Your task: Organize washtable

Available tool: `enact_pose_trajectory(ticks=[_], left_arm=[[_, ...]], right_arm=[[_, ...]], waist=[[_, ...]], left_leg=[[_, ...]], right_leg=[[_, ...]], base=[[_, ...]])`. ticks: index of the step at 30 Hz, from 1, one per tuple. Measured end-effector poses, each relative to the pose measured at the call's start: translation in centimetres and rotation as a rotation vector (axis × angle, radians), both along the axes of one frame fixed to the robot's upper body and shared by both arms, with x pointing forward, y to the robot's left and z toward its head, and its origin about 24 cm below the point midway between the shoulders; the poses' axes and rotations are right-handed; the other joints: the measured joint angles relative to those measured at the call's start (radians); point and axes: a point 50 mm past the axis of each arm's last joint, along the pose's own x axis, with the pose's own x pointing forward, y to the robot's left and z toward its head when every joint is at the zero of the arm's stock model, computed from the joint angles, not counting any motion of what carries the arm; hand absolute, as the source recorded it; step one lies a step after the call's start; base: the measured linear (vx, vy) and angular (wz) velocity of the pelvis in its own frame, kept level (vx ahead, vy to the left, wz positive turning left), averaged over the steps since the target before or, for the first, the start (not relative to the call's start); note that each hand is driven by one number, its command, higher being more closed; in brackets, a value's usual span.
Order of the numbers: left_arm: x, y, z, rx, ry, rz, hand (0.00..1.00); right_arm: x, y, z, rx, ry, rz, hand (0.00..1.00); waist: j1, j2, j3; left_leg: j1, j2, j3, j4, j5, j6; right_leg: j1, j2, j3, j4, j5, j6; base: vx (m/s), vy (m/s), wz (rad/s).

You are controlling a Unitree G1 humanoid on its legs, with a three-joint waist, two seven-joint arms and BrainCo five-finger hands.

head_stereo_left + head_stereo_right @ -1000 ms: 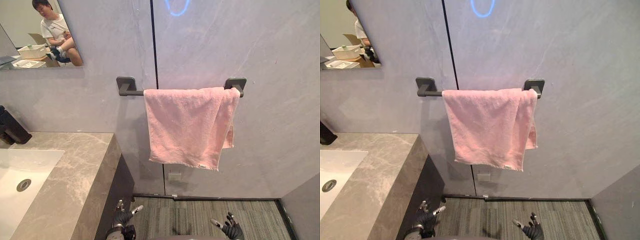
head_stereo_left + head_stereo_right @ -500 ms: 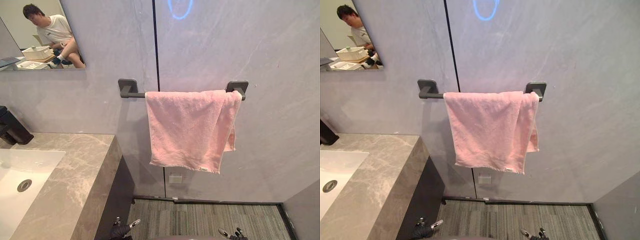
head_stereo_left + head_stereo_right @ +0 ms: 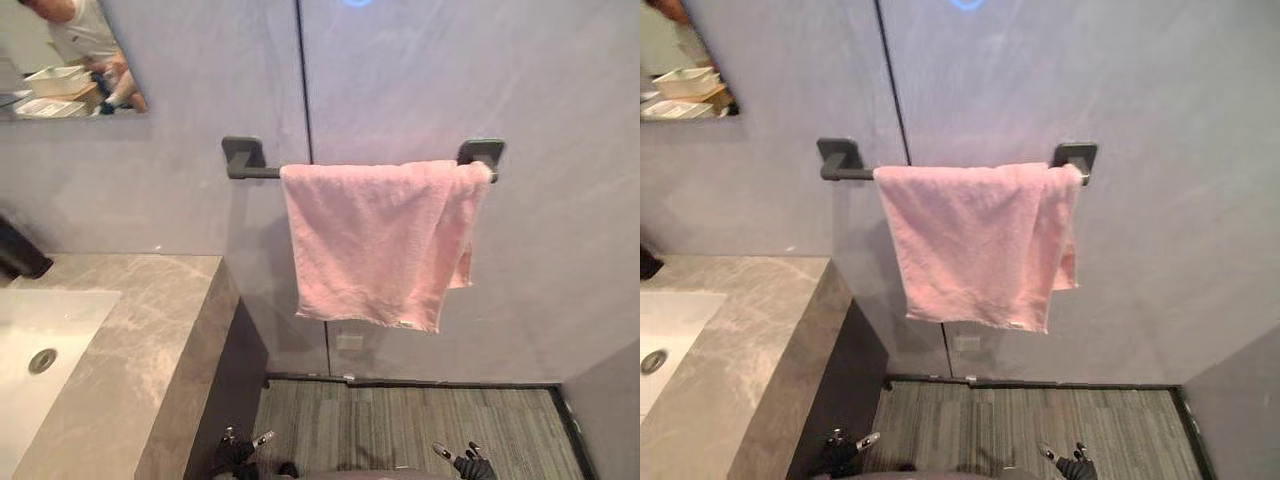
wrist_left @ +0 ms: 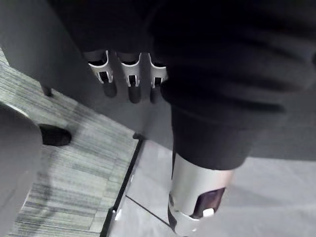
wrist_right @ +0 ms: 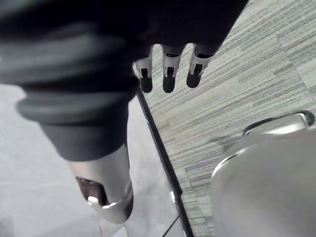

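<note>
Pink towel draped over rail running 9-to-3 o'clock, hem pointing to 6 o'clock; left hand and right hand below, fingers straight, empty.

Shows a towel draped over the rail on the wall, right of the surface holding a sink, above the floor.

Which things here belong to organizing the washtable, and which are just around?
Likely the job:
marble counter; sink; faucet; pink towel draped over the towel rail; left hand and right hand, both open, empty, near the floor.

Just around:
mirror; person reflected in it; wall plate.
</note>
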Motion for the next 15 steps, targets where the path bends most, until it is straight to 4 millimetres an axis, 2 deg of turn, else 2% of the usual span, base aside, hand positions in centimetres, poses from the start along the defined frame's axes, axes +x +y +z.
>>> enact_pose_trajectory(ticks=[1, 2, 3, 4, 5, 6, 7, 8, 9, 10, 11, 12, 13, 15], left_arm=[[0.0, 0.3, 0.1, 0.012, 0.0, 0.002, 0.0], [0.1, 1.0, 0.2, 0.036, -0.005, 0.006, 0.0], [0.1, 1.3, 0.3, 0.045, -0.006, 0.008, 0.0], [0.3, 1.3, 0.4, 0.048, -0.012, 0.008, 0.0], [0.6, 0.9, 0.4, 0.038, -0.022, 0.008, 0.0], [0.9, -0.3, 0.4, 0.014, -0.03, 0.012, 0.0], [1.1, -0.5, 0.4, 0.011, -0.033, 0.011, 0.0], [1.3, -0.9, 0.3, 0.0, -0.032, 0.014, 0.0], [1.1, -1.1, 0.3, -0.005, -0.03, 0.012, 0.0], [1.3, -1.1, 0.3, -0.006, -0.036, 0.016, 0.0], [1.1, -0.9, 0.3, -0.005, -0.027, 0.026, 0.0], [1.2, -0.8, 0.3, -0.004, -0.026, 0.026, 0.0], [1.1, -0.9, 0.2, -0.005, -0.021, 0.024, 0.0], [1.3, -0.8, 0.3, 0.001, -0.027, 0.016, 0.0]], right_arm=[[-0.1, 0.3, -0.1, 0.01, 0.008, 0.002, 0.0], [0.3, 1.0, -0.2, 0.03, 0.004, 0.011, 0.0], [0.6, 1.3, -0.2, 0.036, -0.001, 0.017, 0.0], [1.8, 1.8, -0.1, 0.044, -0.022, 0.033, 0.0], [2.9, 1.8, 0.2, 0.041, -0.047, 0.046, 0.0], [4.1, 1.2, 0.6, 0.018, -0.081, 0.059, 0.0], [4.4, 1.2, 0.7, 0.013, -0.091, 0.065, 0.0], [4.7, 1.0, 0.9, 0.005, -0.101, 0.068, 0.0], [4.4, 1.0, 0.8, 0.0, -0.087, 0.059, 0.0], [4.3, 1.1, 0.7, 0.001, -0.082, 0.057, 0.0], [4.2, 1.1, 0.5, 0.003, -0.065, 0.051, 0.0], [4.3, 1.1, 0.5, 0.003, -0.059, 0.047, 0.0], [4.2, 1.1, 0.5, 0.0, -0.053, 0.039, 0.0], [4.2, 1.4, 0.4, 0.008, -0.052, 0.037, 0.0]], waist=[[0.002, -0.017, -0.004], [0.004, -0.05, -0.012], [0.006, -0.061, -0.012], [0.018, -0.078, -0.011], [0.034, -0.044, 0.004], [0.054, -0.005, 0.004], [0.055, 0.006, 0.005], [0.043, 0.043, 0.018], [0.027, 0.044, 0.023], [0.028, 0.046, 0.024], [0.028, 0.042, 0.023], [0.025, 0.036, 0.026], [0.021, 0.029, 0.031], [0.021, 0.021, 0.037]], left_leg=[[-0.013, 0.001, -0.015, 0.005, 0.007, -0.008], [-0.056, 0.002, -0.045, 0.051, 0.011, -0.022], [-0.074, 0.003, -0.055, 0.069, 0.015, -0.03], [-0.107, 0.021, -0.053, 0.108, 0.024, -0.043], [-0.115, 0.057, -0.047, 0.12, 0.027, -0.048], [-0.165, 0.095, -0.054, 0.162, 0.035, -0.055], [-0.182, 0.107, -0.058, 0.174, 0.04, -0.056], [-0.213, 0.128, -0.058, 0.165, 0.094, -0.043], [-0.219, 0.124, -0.01, 0.104, 0.169, 0.027], [-0.229, 0.127, 0.042, 0.127, 0.15, 0.038], [-0.244, 0.12, 0.159, 0.233, 0.089, 0.012], [-0.248, 0.109, 0.198, 0.3, 0.032, -0.003], [-0.243, 0.099, 0.24, 0.409, -0.066, 0.003], [-0.229, 0.108, 0.284, 0.502, -0.147, 0.011]], right_leg=[[-0.005, -0.017, 0.032, 0.038, 0.0, 0.002], [0.005, -0.057, 0.079, 0.04, 0.007, -0.003], [0.006, -0.071, 0.097, 0.014, 0.009, 0.003], [0.041, -0.043, 0.111, -0.05, -0.024, 0.052], [0.066, -0.009, 0.1, -0.104, -0.036, 0.062], [0.1, 0.023, 0.042, -0.189, -0.063, 0.063], [0.106, 0.032, 0.018, -0.208, -0.079, 0.047], [0.105, 0.057, -0.04, -0.203, -0.081, 0.025], [0.093, 0.054, -0.111, -0.199, -0.071, -0.013], [0.089, 0.049, -0.135, -0.201, -0.068, -0.028], [0.073, 0.032, -0.178, -0.204, -0.056, -0.05], [0.071, 0.023, -0.2, -0.215, -0.046, -0.056], [0.072, 0.014, -0.248, -0.238, -0.02, -0.07], [0.071, 0.01, -0.302, -0.255, -0.001, -0.082]], base=[[0.03, -0.289, 1.25], [0.02, -0.3, 0.78], [-0.02, -0.428, 0.72], [-0.08, -0.436, 0.25], [-0.17, -0.47, 0.23], [-0.18, -0.346, 0.1], [-0.21, -0.315, 0.67], [-0.26, -0.28, 1.2], [-0.27, -0.256, 1.28], [-0.24, -0.216, 1.09], [-0.19, -0.211, 0.7], [-0.2, -0.236, 1.01], [-0.15, -0.169, 0.96], [-0.15, -0.083, 1.02]])
